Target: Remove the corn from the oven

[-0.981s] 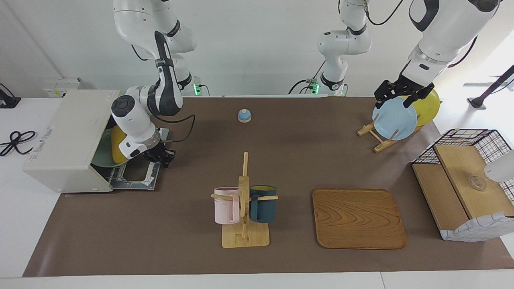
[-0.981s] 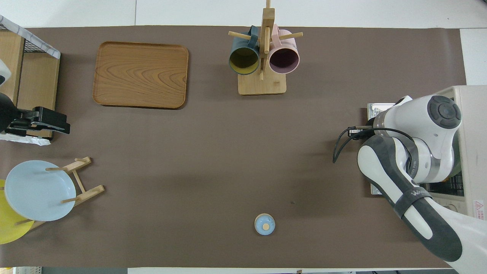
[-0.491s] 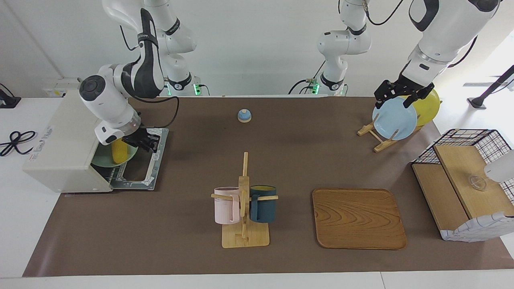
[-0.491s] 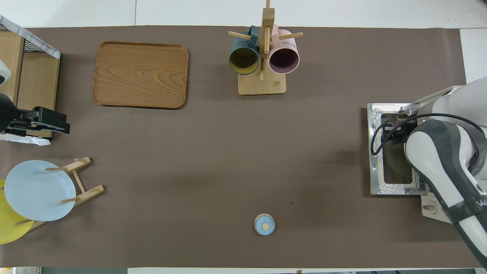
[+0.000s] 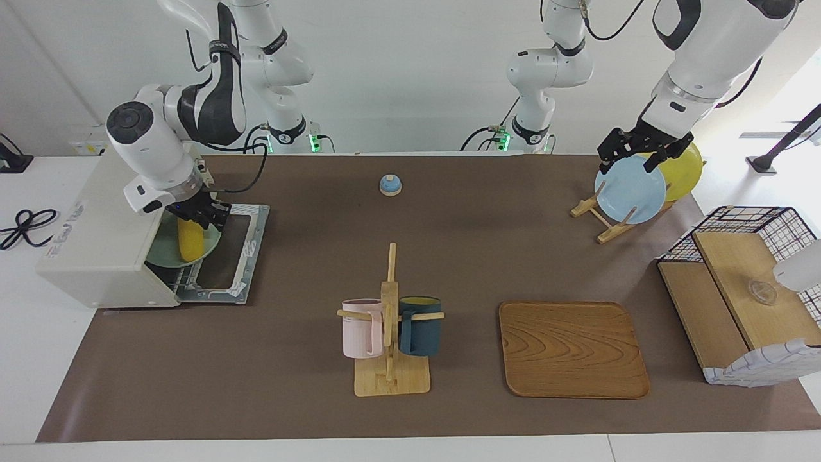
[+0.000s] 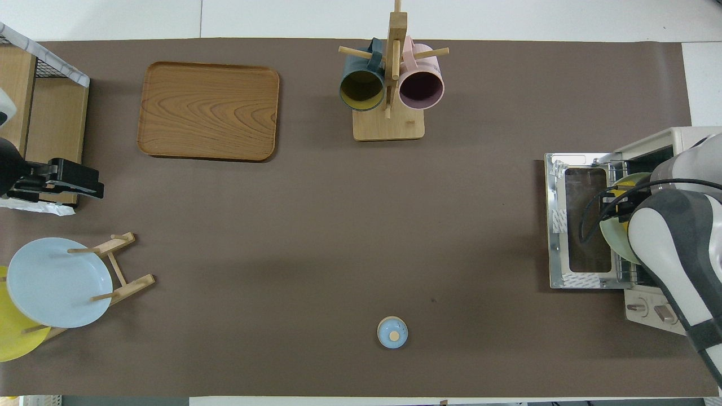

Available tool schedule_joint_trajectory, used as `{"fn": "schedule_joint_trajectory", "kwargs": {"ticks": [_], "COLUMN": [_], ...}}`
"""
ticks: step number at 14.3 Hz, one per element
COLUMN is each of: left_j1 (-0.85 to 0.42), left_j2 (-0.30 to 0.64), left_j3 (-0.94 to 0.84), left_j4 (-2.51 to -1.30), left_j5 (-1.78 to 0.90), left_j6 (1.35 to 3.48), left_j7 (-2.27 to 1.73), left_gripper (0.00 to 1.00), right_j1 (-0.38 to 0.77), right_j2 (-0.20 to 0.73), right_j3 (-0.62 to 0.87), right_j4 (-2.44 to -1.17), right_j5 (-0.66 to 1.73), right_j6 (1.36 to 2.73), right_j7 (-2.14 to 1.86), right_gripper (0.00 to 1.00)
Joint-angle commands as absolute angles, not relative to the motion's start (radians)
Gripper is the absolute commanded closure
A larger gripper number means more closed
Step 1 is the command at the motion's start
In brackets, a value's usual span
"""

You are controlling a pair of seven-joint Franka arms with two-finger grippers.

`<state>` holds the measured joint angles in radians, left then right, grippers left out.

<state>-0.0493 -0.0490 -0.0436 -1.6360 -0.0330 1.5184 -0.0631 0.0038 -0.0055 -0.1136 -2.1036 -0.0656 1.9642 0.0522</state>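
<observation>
The off-white oven (image 5: 102, 218) (image 6: 685, 138) stands at the right arm's end of the table with its glass door (image 5: 234, 253) (image 6: 558, 225) folded down flat. In its mouth a pale green plate (image 5: 163, 253) (image 6: 615, 239) rests on the wire rack, and the yellow corn (image 5: 190, 242) (image 6: 620, 195) lies on that plate. My right gripper (image 5: 204, 217) (image 6: 618, 207) is at the oven mouth, right at the end of the corn nearer to the robots. The arm hides most of the corn from above. My left gripper (image 5: 632, 160) (image 6: 97, 183) waits open and holds nothing.
Under the left gripper a wooden rack holds a blue plate (image 5: 630, 189) and a yellow plate (image 5: 685, 168). A mug tree (image 5: 390, 333) with a pink and a dark blue mug, a wooden tray (image 5: 573, 350), a wire-and-wood basket (image 5: 737, 289) and a small blue bell (image 5: 390, 185) share the brown mat.
The right arm swung from low over the open door up and back to the oven mouth, bringing its gripper to the corn's end. Corn and left arm have not moved.
</observation>
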Motion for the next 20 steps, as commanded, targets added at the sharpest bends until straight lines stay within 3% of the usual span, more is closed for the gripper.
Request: {"fn": "schedule_joint_trajectory", "kwargs": {"ticks": [1,10,20], "left_j1": [-0.063,-0.063,-0.063], "left_j2": [-0.064,-0.064,-0.064], "left_j3": [-0.034,-0.035,-0.034], "left_j4": [-1.654,-1.652,-1.652], "left_j5": [-0.043,-0.043,-0.043], "left_j6": [1.529,1.529,1.534], "left_j7": [-0.067,-0.067,-0.069], "left_gripper": [0.0,0.0,0.0], "right_j1": [-0.017,-0.035,-0.031], "right_j2": [-0.044,-0.049,-0.04], "right_j3": [-0.104,-0.103,-0.097], "right_j4": [-2.195,-2.261,-2.22], "right_j5": [-0.087,-0.078,-0.078], "right_j6": [2.08,2.151,2.1], "right_j7": [-0.006,-0.035,-0.044], "right_gripper": [0.66,0.66,0.66]}}
